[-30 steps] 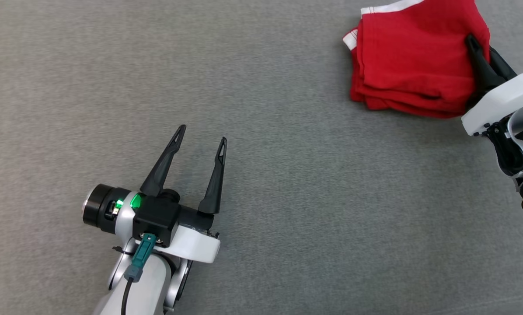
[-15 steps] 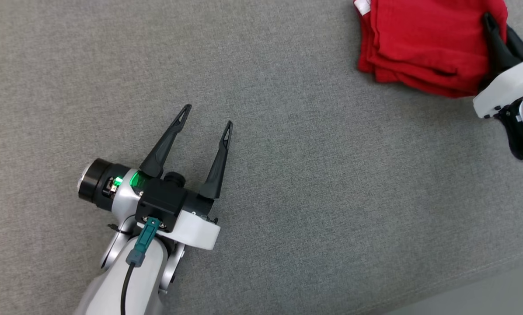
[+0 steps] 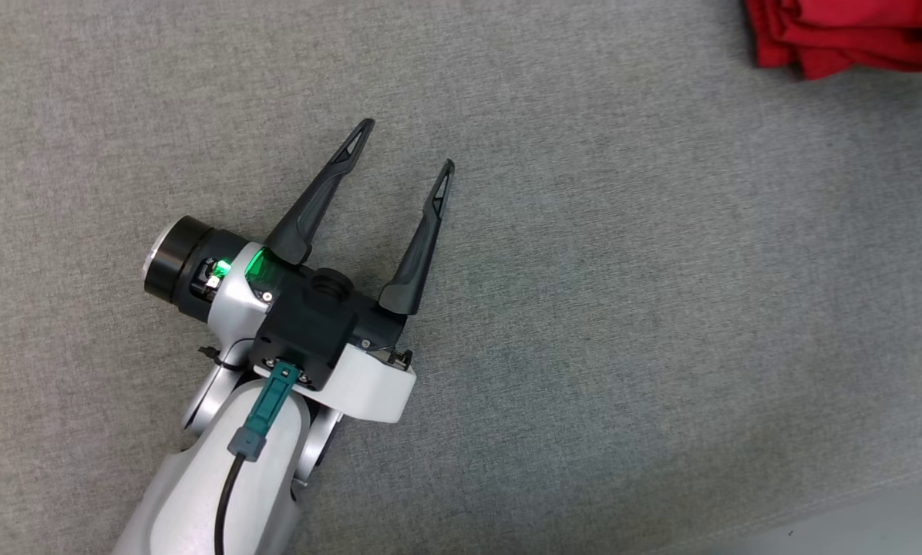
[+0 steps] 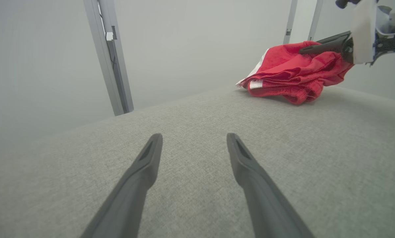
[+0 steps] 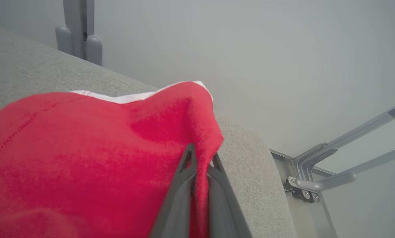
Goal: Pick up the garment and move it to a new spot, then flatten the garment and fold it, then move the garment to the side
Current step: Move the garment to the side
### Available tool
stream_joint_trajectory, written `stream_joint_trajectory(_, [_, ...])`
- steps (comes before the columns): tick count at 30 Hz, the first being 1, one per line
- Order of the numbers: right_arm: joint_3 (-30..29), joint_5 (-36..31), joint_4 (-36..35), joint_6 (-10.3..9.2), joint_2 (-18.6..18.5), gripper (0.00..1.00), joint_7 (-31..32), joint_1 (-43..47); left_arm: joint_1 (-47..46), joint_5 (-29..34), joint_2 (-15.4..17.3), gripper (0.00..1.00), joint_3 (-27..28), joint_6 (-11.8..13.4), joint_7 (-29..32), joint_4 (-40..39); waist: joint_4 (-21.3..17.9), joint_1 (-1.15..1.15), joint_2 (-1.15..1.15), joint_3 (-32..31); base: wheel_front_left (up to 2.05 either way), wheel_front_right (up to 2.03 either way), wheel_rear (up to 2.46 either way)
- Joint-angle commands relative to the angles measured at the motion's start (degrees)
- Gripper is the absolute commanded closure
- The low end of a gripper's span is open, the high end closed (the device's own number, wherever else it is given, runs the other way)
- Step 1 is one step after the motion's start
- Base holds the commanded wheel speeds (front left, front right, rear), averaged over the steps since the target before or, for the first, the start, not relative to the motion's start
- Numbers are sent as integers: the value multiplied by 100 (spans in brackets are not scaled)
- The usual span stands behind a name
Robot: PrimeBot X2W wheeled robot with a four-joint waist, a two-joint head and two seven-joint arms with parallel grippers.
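Observation:
The garment is a red cloth with white trim, folded into a thick stack at the far right of the grey surface. In the right wrist view my right gripper is shut on a raised edge of the garment, red cloth pinched between its dark fingers. From the left wrist view the same stack lies at the upper right with the right gripper's fingers clamped on its top. My left gripper hovers open over bare fabric at the left, its fingers spread with nothing between them.
The grey upholstered surface spreads across the head view, with its front edge and paler floor at the lower right. Metal frame posts stand behind the far edge. A folding metal bracket sits beyond the surface's rounded corner.
The head camera has swung, so the garment slid toward the upper right corner and the right arm left the picture. The left gripper sits higher in the view, still open.

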Motion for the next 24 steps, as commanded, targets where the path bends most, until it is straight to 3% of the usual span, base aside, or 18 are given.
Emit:
stream_joint_trajectory(1, [17, -82, 26, -1, -76, 100, -34, -80, -65, 36, 37, 0, 6, -3, 29, 6, 74, 0, 0, 90, 0, 0, 0])
stream_joint_trajectory(8, [-83, -352, 129, -1, -296, 100, -34, -326, -140, 89, 85, 0, -58, 27, 68, -176, 152, 0, 0, 190, 0, 0, 0])
stream_joint_trajectory(17, [-295, -605, 597, -1, -274, 100, -35, -173, -167, 96, 96, 0, -142, 55, 82, -275, 264, 0, 0, 152, 0, 0, 0])
stream_joint_trajectory(19, [-357, -682, 731, -1, -238, 53, -35, -175, -168, 93, 102, 0, -155, 66, 94, -303, 286, 0, 0, 153, 0, 0, 0])
stream_joint_trajectory(20, [-401, -731, 773, -1, -229, 15, -35, -192, -169, 92, 107, 0, -160, 75, 90, -310, 294, 0, 0, 152, 0, 0, 0])
stream_joint_trajectory(21, [-462, -774, 827, -1, -230, 0, -35, -215, -170, 88, 112, 0, -165, 81, 91, -313, 302, 0, 0, 147, 0, 0, 0])
stream_joint_trajectory(24, [-775, -1095, 921, -1, -296, 0, -35, -364, -162, 63, 105, 0, -177, 108, 78, -304, 322, 0, 0, 94, 0, 0, 0])
